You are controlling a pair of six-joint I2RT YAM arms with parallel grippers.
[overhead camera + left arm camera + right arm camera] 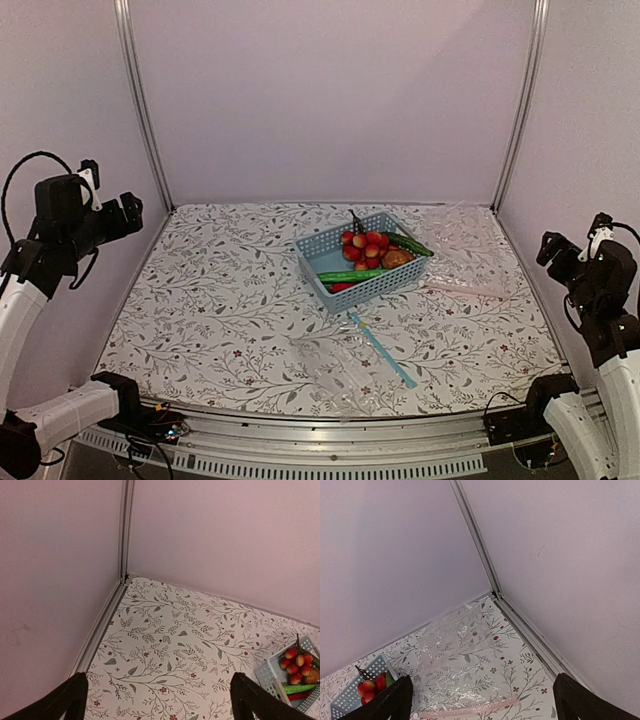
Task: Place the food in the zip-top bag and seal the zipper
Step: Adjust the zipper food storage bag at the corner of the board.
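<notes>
Left pincer (157,702): hovering above the desk (165,645), spread wide, gripping nothing.
Right pincer (482,705): hanging aloft, gaping wide, carrying nothing.
Food (368,258): lying in the blue basket (312,243), off to the left pincer's right, well apart from it.
Zip-top bag (465,660): lying flat below and ahead of the right pincer.
Zipper (470,709): running along the bag's edge nearest the right pincer.

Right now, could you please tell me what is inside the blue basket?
The basket holds a fruit bunch, two green vegetables, a red chili and a brown lump. Anything beneath them is covered.
</notes>
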